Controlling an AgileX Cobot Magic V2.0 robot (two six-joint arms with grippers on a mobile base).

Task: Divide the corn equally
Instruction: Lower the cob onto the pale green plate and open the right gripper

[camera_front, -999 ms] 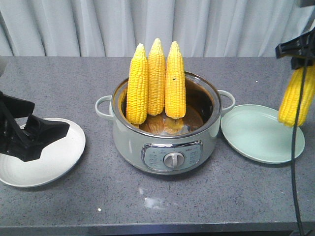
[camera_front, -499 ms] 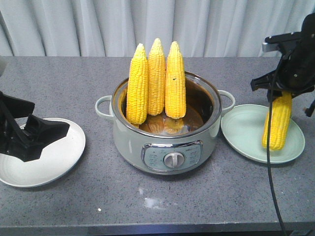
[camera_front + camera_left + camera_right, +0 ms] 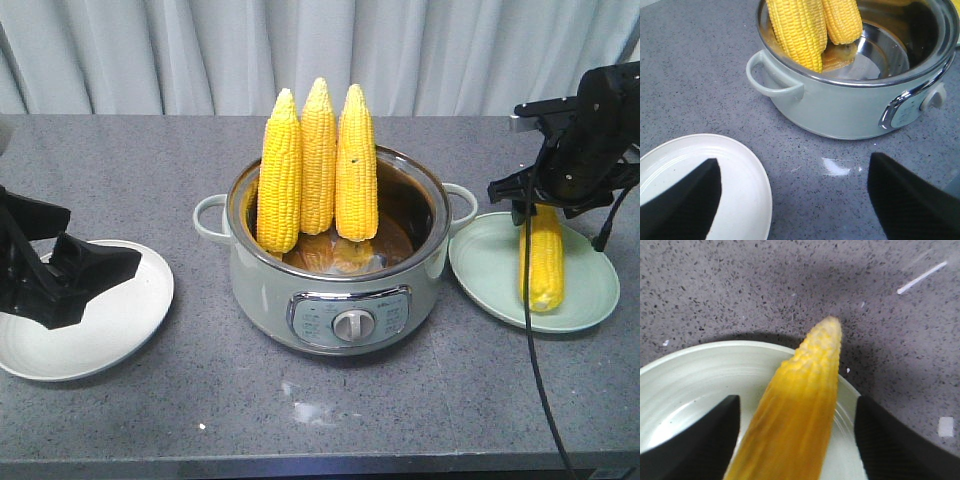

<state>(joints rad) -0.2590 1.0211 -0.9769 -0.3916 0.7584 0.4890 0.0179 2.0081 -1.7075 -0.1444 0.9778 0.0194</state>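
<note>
Corn mostly in the electric cooker at mid-surface: three yellow cobs upright side by side, tips up, butts down in the steel bowl, grouped toward the pot's left and rear. Fourth cob flat on the pale green plate just right of the cooker, blunt end toward the front, pale tapered tip toward the back and reaching just past the plate's rim in the wrist view. Right gripper directly over that cob's tip end, released: black fingers spread either side of it, with a clear gap on one side. Left gripper likewise spread wide, grasping nothing, hovering low above the white plate left of the cooker. Black cable hanging from the right arm down across the green plate's front edge. Grey speckled surface under everything, with a small pale smear in front of the cooker; pleated grey curtain behind.
</note>
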